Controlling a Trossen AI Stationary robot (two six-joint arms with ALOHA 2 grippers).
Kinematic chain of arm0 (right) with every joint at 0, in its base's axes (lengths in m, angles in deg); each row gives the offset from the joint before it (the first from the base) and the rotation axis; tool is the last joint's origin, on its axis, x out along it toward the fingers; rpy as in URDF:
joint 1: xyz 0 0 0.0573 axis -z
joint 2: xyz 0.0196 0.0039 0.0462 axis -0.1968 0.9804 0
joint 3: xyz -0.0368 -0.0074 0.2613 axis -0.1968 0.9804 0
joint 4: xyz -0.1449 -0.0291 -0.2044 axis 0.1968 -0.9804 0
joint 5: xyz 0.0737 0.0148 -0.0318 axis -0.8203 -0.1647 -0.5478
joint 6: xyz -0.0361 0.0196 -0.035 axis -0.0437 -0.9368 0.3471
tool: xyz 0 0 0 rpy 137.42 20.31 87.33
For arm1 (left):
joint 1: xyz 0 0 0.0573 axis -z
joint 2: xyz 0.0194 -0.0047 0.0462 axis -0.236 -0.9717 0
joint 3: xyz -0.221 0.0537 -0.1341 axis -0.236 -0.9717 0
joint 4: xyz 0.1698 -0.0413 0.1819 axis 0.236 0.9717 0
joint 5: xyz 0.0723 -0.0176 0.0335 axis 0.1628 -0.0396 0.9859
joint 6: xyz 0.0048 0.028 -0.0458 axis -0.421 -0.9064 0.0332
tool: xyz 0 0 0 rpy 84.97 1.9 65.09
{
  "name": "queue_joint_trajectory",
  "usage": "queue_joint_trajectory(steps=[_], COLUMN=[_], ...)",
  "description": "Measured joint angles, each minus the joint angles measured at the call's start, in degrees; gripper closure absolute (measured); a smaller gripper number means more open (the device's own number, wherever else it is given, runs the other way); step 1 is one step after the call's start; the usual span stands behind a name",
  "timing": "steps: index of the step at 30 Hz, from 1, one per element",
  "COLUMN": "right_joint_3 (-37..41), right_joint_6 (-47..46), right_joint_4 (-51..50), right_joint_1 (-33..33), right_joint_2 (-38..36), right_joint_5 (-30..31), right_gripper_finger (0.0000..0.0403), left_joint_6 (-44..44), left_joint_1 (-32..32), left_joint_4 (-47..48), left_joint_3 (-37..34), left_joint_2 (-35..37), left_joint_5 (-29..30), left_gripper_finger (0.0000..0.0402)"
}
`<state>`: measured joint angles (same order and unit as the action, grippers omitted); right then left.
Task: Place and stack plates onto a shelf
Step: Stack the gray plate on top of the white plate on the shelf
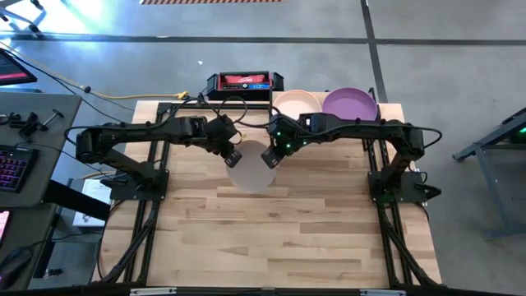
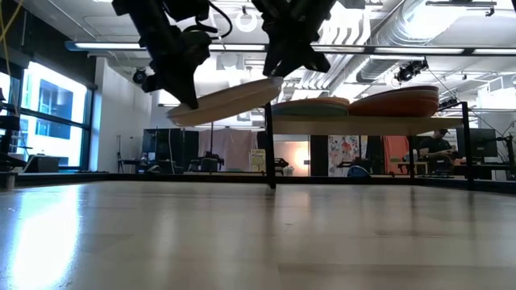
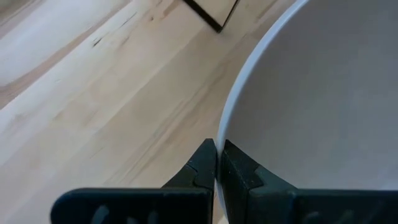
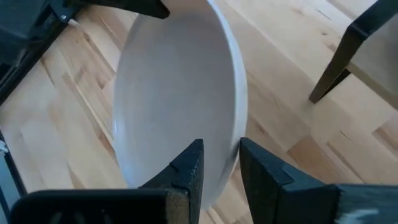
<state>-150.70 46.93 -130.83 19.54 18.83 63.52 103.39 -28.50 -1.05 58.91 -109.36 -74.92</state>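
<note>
pale cream plate [image 1: 250,174], purple plate [image 1: 350,103], peach plate [image 1: 297,101]

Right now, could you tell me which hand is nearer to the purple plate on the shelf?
Right. The right hand is at the pale plate's rim on the side toward the purple plate. The left hand grips the opposite rim, farther away.

— What sort of place is this?
— A robotics lab in an open industrial hall: bare ceiling ducts [image 2: 403,32] at the upper right of the low view, a grey concrete floor [image 1: 444,74] around the wooden table [image 1: 279,238].
— Anything else?
— A backlit keyboard [image 1: 11,168] at the high view's left edge, and a person [image 2: 438,145] at a desk far right
</note>
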Motion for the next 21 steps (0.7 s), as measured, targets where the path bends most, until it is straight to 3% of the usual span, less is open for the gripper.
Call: queue_joint_trajectory(steps=[21], right_joint_3=[0.0], right_joint_6=[-1.36], right_joint_4=[-2.12], right_joint_1=[0.02], right_joint_2=[0.0], right_joint_5=[2.85], right_gripper_finger=[0.032], left_joint_6=[0.02], left_joint_1=[0.88], left_joint_4=[-5.15], left_joint_3=[0.0], left_joint_2=[-0.02], left_joint_5=[-0.81], left_gripper_finger=[0.0402])
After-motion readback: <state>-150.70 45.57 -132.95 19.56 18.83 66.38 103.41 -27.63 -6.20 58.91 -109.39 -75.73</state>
